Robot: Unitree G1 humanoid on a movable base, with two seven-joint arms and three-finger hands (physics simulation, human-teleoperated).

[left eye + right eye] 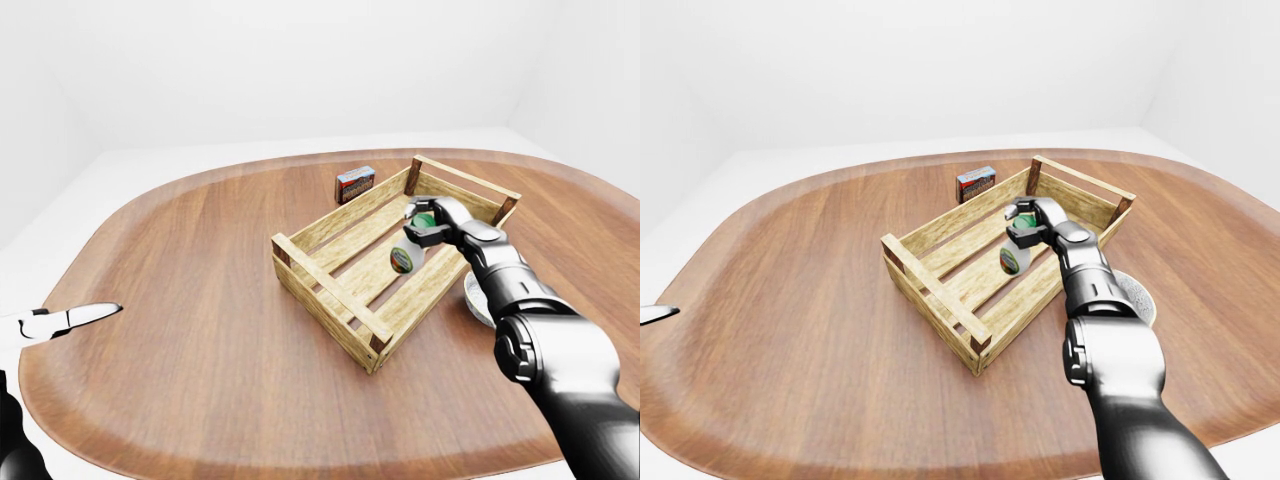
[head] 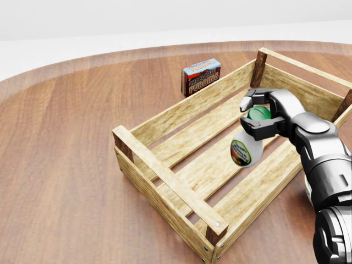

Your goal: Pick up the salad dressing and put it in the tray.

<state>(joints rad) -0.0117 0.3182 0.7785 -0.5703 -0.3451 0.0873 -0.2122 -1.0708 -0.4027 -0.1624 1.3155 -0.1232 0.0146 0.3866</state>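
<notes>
The salad dressing (image 2: 246, 147) is a white bottle with a green cap and a round label. It hangs tilted inside the wooden crate tray (image 2: 165, 124), over the slats. My right hand (image 2: 257, 114) is shut on the bottle's green cap, one finger above and one below it. In the left-eye view the same bottle (image 1: 406, 256) shows inside the tray (image 1: 318, 295). My left hand (image 1: 70, 319) lies at the left edge, off the table, fingers stretched out and holding nothing.
A chocolate pudding box (image 2: 201, 76) stands on the table beyond the tray's far wall. A pale round dish (image 1: 1136, 296) lies on the table right of the tray, partly behind my right forearm. The wooden table (image 1: 200, 300) stretches left of the tray.
</notes>
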